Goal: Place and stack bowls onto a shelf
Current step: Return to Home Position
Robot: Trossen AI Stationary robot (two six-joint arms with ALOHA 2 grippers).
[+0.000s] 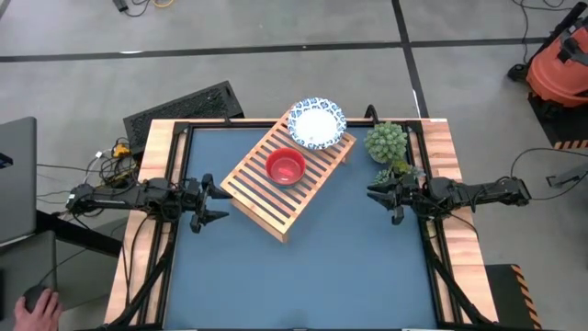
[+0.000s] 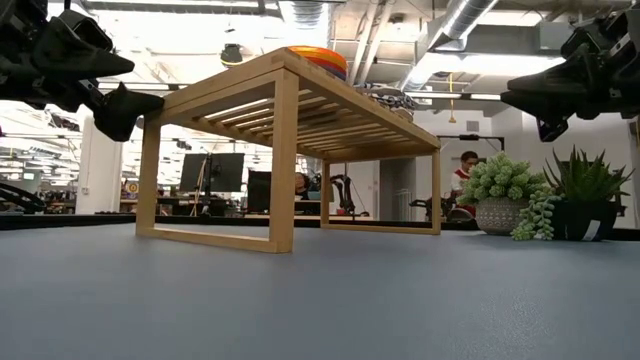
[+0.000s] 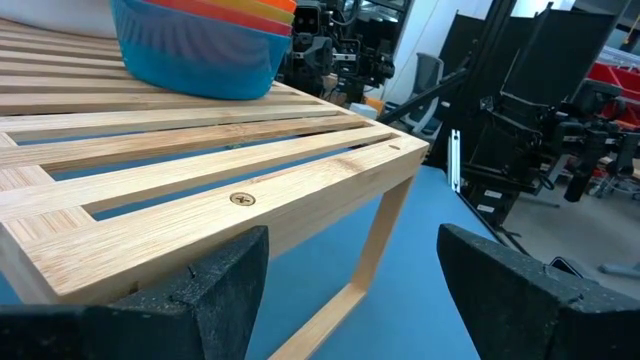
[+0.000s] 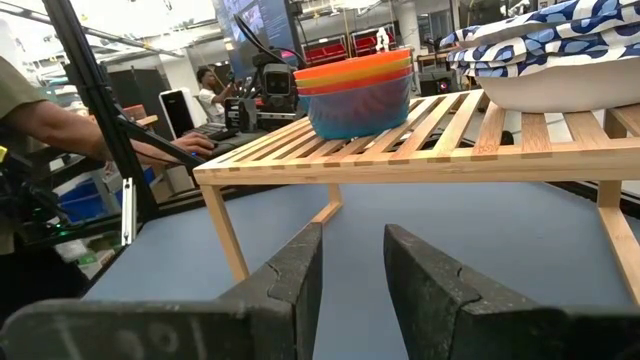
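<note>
Left arm: stretched level across the left edge of the worktop (image 1: 322, 267) and pointing inward. The left gripper (image 1: 220, 203) (image 3: 350, 245) hangs above the surface just beside the shelf's left end, clear of it.
Left jaws: spread wide, empty, touching nothing.
Shelf (image 1: 276, 198) (image 2: 285, 150): one light-wood slatted rack, set at a slant on the middle of the worktop, standing on its own legs.
Small bowls (image 1: 286, 166) (image 4: 360, 95): one nested stack at the shelf's centre. The top bowl is red-orange and the bottom one teal, with other coloured rims between. The exact count in the stack cannot be told.
Patterned bowls (image 1: 316, 124) (image 4: 560, 50): one stack of white bowls with blue rims at the shelf's far end, near the small stack. The number in it cannot be told.
Plants (image 1: 386, 142) (image 2: 497, 200): two pots at the right rear of the worktop, close together.
Right arm: stretched level across the right edge and pointing inward. The right gripper (image 1: 375, 193) (image 4: 352, 240) hangs just in front of the plants, well apart from the shelf.
Right jaws: parted by a narrow gap, empty.
</note>
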